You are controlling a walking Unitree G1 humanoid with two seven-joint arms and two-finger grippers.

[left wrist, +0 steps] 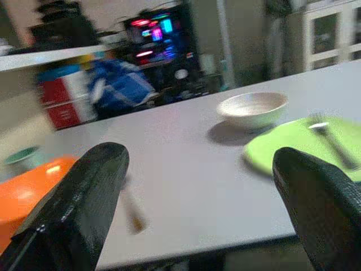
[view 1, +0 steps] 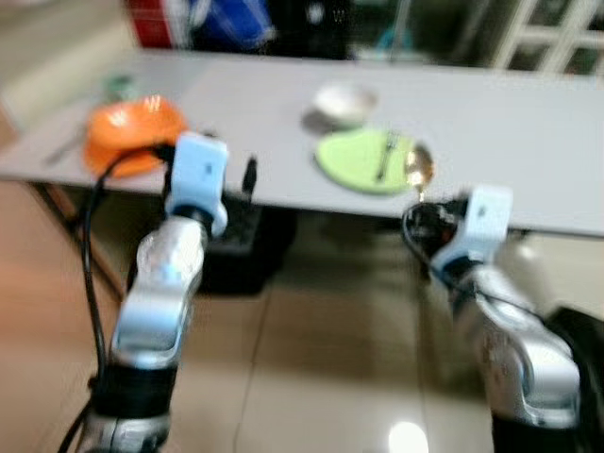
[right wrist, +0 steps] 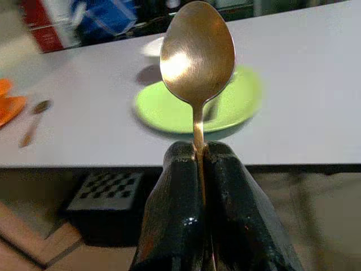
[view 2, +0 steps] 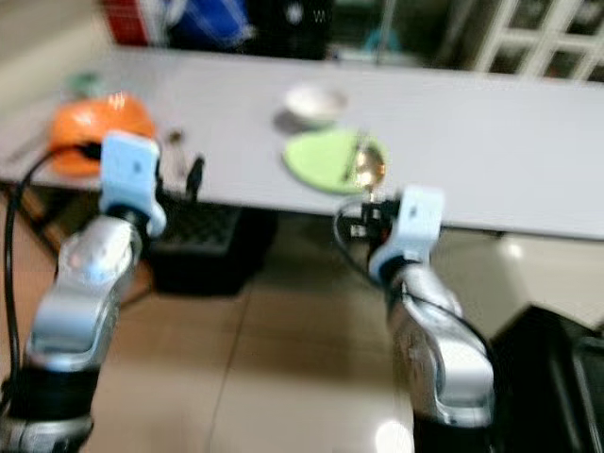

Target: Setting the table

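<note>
Silver forearms fill the near ground, both raised toward the near edge of the long grey table (view 1: 528, 142). On the left, the left gripper (left wrist: 197, 209) has its two black fingers spread wide apart with nothing between them, pointing across the tabletop; an orange dish (view 1: 132, 132) sits at the table's left end, just beyond that arm. Further right and a little farther in, a white bowl (view 1: 344, 99) stands just behind a green plate (view 1: 354, 160) that already has a fork (view 1: 385, 156) lying on it. Right again, the right gripper (right wrist: 198, 164) is pinched tight on the handle of a gold spoon (right wrist: 197, 53), bowl end up and the long axis running straight out from the fingers. The plate lies directly ahead of that spoon, just past the table edge, so the right arm is clearly the nearer one, and I would judge a short forward reach should bring the spoon beside the plate.
</note>
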